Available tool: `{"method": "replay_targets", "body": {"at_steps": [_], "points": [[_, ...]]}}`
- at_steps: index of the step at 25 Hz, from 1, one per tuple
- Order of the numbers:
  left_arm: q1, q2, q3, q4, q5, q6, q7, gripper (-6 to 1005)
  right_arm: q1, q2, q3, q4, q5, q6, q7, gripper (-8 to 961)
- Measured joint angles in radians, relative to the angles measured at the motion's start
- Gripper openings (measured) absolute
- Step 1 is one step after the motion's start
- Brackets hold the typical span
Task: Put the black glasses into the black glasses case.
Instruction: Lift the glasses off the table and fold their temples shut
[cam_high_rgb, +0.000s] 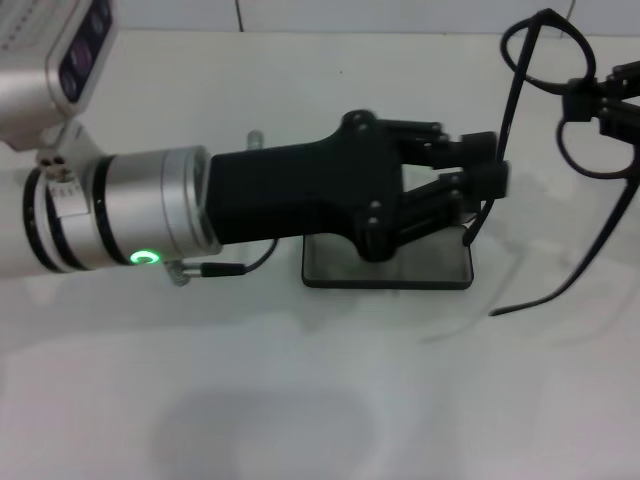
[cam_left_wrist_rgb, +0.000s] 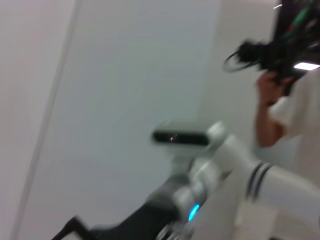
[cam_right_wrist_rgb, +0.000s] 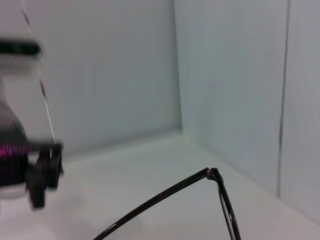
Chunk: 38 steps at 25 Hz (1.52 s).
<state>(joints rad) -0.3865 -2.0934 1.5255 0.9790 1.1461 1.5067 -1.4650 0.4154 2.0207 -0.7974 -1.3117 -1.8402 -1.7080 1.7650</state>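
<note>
The black glasses (cam_high_rgb: 575, 140) hang in the air at the right, unfolded, with one temple arm reaching down toward the table. My right gripper (cam_high_rgb: 608, 95) at the right edge is shut on their frame near the bridge. My left gripper (cam_high_rgb: 492, 166) reaches across from the left, and its fingertips are still part open around the other temple arm. The black glasses case (cam_high_rgb: 335, 265) lies open on the table under the left gripper, showing its grey lining. A temple arm and hinge of the glasses show in the right wrist view (cam_right_wrist_rgb: 165, 197).
The white table (cam_high_rgb: 300, 400) runs to a white wall at the back. A thin cable (cam_high_rgb: 235, 267) hangs from the left wrist beside the case. A person (cam_left_wrist_rgb: 280, 100) stands far off in the left wrist view.
</note>
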Motion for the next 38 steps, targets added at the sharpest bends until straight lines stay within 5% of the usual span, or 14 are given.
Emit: {"method": "replay_targets", "body": {"at_steps": [4,9,38], "points": [[-0.053,-0.002,0.003,-0.056,-0.048,0.049,0.033,270,0.006,-0.004,-0.006,0.174,0.111,0.001,-0.107,106],[-0.081,-0.002,0.017,-0.107,-0.088,0.052,0.066,44,0.046,-0.003,-0.016,0.288,0.124,-0.012,-0.162,106],[-0.177,-0.008,0.043,-0.306,-0.159,0.05,0.181,35,0.089,0.001,-0.133,0.396,0.248,-0.062,-0.219,105]]}}
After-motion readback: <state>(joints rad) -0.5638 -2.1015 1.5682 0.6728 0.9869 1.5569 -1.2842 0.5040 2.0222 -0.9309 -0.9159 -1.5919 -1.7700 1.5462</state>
